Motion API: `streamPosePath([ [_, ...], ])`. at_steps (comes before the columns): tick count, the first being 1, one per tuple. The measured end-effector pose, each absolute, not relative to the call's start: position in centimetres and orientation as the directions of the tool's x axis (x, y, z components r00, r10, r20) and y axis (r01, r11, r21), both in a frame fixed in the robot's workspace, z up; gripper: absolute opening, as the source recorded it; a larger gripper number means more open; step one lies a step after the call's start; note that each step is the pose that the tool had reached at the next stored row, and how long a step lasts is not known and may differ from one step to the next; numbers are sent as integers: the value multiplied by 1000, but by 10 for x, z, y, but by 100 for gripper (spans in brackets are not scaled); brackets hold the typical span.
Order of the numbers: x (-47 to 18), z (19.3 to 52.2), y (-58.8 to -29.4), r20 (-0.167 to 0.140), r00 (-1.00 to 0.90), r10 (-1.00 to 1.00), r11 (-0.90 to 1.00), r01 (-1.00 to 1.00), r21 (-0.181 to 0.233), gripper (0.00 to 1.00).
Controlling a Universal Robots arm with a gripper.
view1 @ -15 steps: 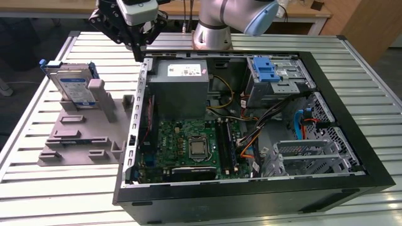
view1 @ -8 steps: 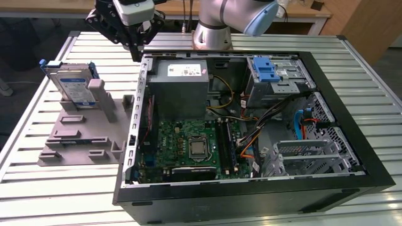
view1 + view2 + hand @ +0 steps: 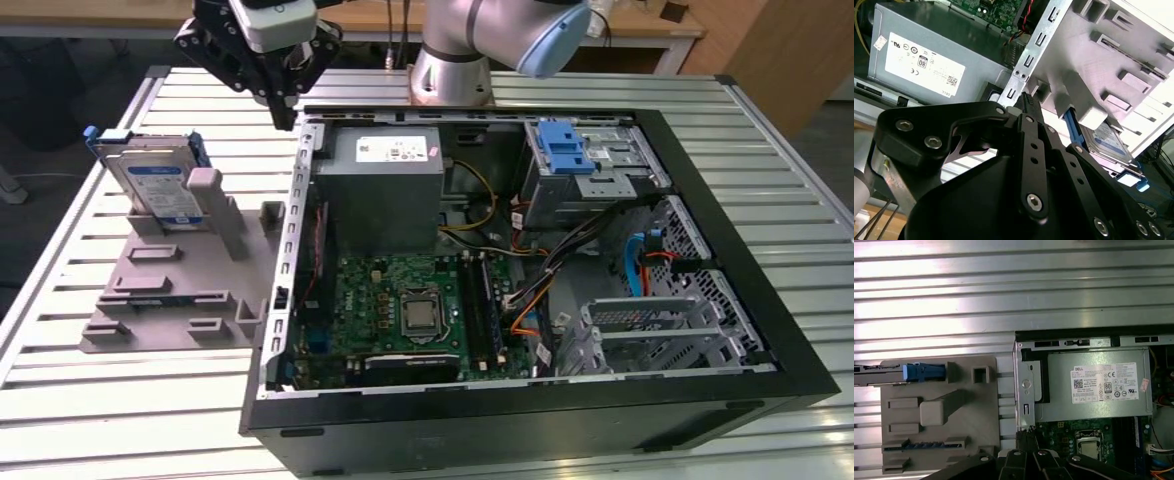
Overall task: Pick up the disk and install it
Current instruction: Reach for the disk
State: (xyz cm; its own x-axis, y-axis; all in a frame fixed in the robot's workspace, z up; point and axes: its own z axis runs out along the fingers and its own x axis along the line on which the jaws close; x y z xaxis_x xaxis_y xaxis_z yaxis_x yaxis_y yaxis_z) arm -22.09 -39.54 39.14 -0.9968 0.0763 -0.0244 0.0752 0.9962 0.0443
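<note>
You had the fingers (image 3: 283,118) in the upper left of the exterior view, hanging over the desk (image 3: 134,420) just beside the far corner of the open case (image 3: 534,420). The disk (image 3: 150,185) stood on edge in the grey holder (image 3: 174,290) at the exterior view's left, outside the case and near the fingers but apart from them. Its label faced the camera and its blue bracket ran round the rim.

The step in hand read as the reach for the disk, with nothing yet lifted. To do it well, you would have wanted the fingers spread before they went down. You would also have wanted them turned so that the pads met the disk's two flat faces, not the blue bracket. The grey post of the holder stood just clear of the disk's front face, so the grip belonged on the upper part, above that post. A straight lift along the slot would have kept the disk from jamming. The case wall was close, so the swing across needed height.

The fingers were together, tip against tip, and clamped on nothing. In both wrist views the fingers (image 3: 1026,100) (image 3: 1026,437) pointed at the corner of the case beside the power supply (image 3: 919,62) (image 3: 1094,385). The disk (image 3: 1106,140) (image 3: 924,372) sat off to one side in its holder. They touched nothing that I could make out.
</note>
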Motion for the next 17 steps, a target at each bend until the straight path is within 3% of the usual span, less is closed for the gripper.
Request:
streamPosePath([
  [17,-234,391,-394,-24,-997,76,996,75,44,11],
])
